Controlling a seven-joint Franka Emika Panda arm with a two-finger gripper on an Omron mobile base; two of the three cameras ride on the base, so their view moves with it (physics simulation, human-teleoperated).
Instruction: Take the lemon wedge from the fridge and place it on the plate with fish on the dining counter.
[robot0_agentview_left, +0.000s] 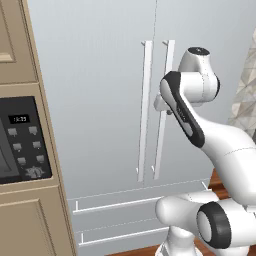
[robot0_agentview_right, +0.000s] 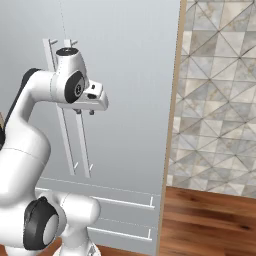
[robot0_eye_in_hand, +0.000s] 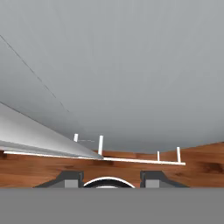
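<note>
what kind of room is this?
Most likely a home kitchen: a tall pale grey French-door fridge with doors shut, a black built-in microwave set in beige cabinetry, and a tiled wall.

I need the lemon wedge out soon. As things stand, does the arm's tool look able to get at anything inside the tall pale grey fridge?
Probably not yet. Both doors of the tall pale grey fridge look shut. The tool hangs by the long white bar handles, which it would likely have to pull first.

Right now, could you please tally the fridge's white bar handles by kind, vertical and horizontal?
Vertical door handles: 2
Horizontal drawer handles: 2
Total handles on the fridge: 4
</note>
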